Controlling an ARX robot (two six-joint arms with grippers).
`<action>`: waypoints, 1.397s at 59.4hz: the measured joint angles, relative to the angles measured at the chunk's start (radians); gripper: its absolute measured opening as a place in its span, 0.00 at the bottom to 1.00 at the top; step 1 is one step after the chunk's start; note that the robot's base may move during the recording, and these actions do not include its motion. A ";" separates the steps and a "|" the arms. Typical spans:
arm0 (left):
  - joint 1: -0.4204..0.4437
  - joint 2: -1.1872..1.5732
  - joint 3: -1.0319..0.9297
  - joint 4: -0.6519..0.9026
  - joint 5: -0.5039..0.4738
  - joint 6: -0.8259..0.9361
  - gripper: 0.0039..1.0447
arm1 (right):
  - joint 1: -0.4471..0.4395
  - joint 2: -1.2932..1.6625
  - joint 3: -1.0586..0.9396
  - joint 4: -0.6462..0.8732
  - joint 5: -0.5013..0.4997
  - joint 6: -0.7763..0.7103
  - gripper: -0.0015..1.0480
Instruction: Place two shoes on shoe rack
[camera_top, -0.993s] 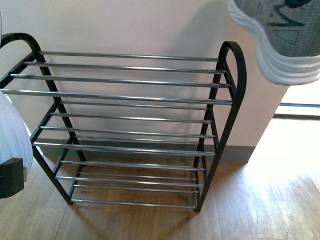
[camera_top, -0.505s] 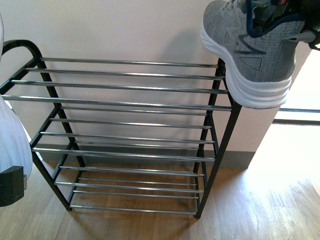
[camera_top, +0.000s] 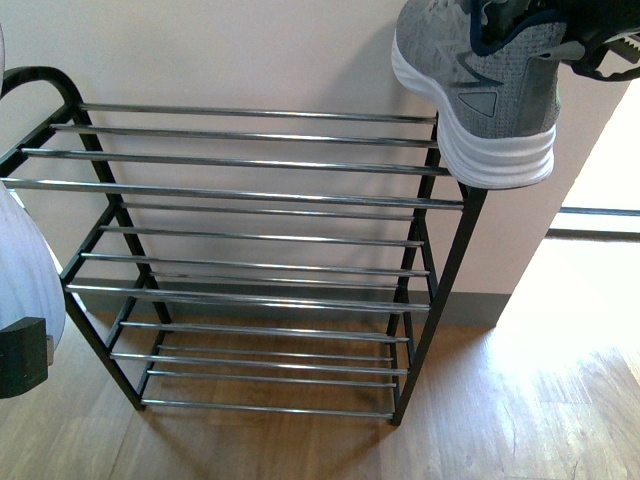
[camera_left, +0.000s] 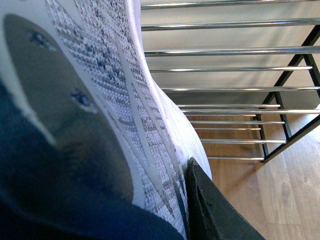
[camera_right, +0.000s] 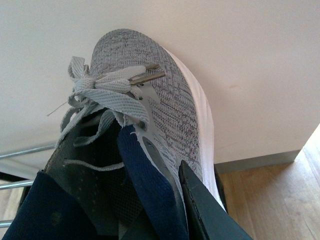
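The shoe rack (camera_top: 250, 200) stands against the wall, black uprights carrying tiers of chrome rods. One grey knit sneaker (camera_top: 480, 90) with a white sole hangs tilted over the rack's top right corner and hides the top of the right upright. Whether it touches the rack I cannot tell. My right gripper (camera_right: 165, 200) is shut on its navy-lined collar, with one black finger (camera_right: 200, 210) against the knit side. The other sneaker (camera_left: 100, 100) fills the left wrist view, and my left gripper (camera_left: 165, 205) is shut on it. Its pale sole (camera_top: 20, 260) shows blurred at the front view's left edge.
All tiers of the rack (camera_left: 225, 50) show bare rods. A wooden floor (camera_top: 520, 420) spreads in front and to the right. A grey baseboard (camera_right: 260, 160) runs along the cream wall. To the right of the rack is a bright doorway (camera_top: 600, 190).
The right sneaker has moved left and down, from the frame's top right corner to over the rack's right upright. The left sneaker has barely shifted.
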 joint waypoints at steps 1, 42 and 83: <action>0.000 0.000 0.000 0.000 0.000 0.000 0.02 | 0.000 -0.002 0.000 0.000 0.000 0.000 0.01; 0.000 0.000 0.000 0.000 0.000 0.000 0.02 | 0.084 -0.042 -0.005 -0.027 -0.008 0.023 0.01; 0.000 0.000 0.000 0.000 0.000 0.000 0.02 | 0.082 0.134 0.100 -0.068 0.000 0.034 0.01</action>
